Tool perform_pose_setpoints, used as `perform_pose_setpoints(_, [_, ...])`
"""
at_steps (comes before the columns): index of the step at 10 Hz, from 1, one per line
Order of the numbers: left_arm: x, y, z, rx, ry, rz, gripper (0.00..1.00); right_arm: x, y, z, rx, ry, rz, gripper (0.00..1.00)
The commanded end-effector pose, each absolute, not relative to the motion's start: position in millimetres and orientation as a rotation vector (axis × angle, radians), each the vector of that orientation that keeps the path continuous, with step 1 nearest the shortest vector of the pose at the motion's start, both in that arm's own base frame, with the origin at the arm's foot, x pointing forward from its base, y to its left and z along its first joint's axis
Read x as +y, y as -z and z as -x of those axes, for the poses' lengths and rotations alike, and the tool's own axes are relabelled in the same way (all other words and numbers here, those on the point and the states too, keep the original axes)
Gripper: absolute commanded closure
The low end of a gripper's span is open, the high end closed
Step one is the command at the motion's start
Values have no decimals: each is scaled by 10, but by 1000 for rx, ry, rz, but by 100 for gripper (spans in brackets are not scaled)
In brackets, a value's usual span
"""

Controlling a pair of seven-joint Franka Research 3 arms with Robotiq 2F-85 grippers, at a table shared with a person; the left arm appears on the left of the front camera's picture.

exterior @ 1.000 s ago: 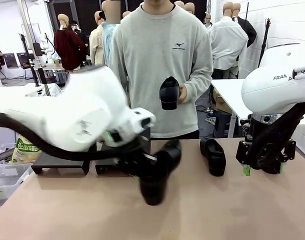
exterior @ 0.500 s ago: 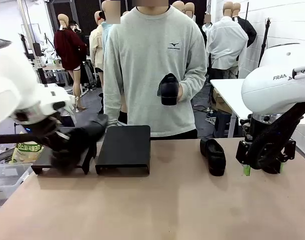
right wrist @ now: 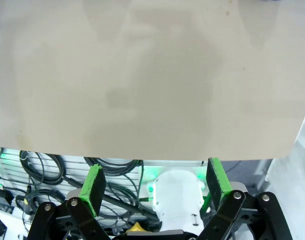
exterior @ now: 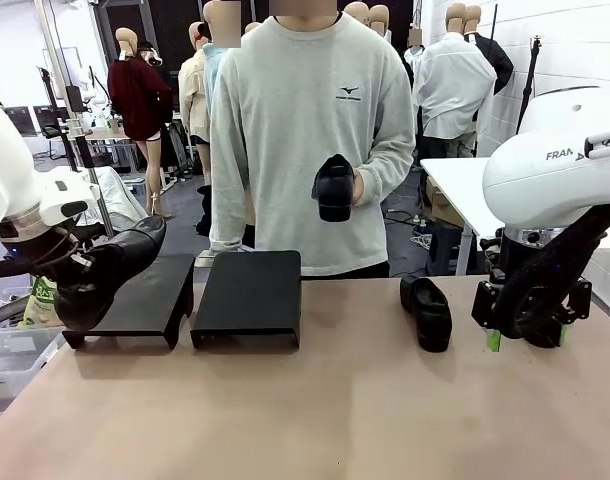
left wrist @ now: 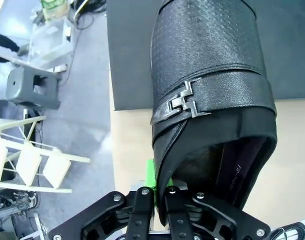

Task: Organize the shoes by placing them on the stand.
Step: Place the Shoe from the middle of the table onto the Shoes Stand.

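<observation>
Black glossy leather shoe (left wrist: 207,85) is clamped by its heel in the left gripper (left wrist: 160,186), partly over the left black flat stand (exterior: 150,298) at the frame's left. A second shoe (exterior: 426,312) lies on the tan tabletop (exterior: 325,410) right of centre, and a third shoe (exterior: 335,187) is in the person's hand (exterior: 364,187). The right gripper (exterior: 528,340) hangs at right, jaws apart.

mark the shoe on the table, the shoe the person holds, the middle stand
shoe on the table (exterior: 426,313): front view, its upper
shoe the person holds (exterior: 333,190): front view, its centre
middle stand (exterior: 248,290): front view, its top
</observation>
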State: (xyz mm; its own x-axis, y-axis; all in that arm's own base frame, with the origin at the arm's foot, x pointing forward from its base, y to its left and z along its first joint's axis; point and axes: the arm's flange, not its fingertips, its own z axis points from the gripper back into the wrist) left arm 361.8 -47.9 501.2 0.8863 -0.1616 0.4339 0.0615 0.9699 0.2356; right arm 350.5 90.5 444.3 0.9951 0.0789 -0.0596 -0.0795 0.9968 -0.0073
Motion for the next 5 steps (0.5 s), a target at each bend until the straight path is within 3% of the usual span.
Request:
perform_pose_setpoints(1, [-527,-5103,-3555,-486,135,-223,100,919,-4443,-3499,59,-67,11,0])
perform_pose_setpoints(3, [-499,-5020,-3606,-468,123,-220,100,919,-4443,-3499,59,-67,11,0])
perform_pose_setpoints(5, [-330,-4919,-3990,-545,90,-201,100,919,-4443,-3499,59,-67,11,0])
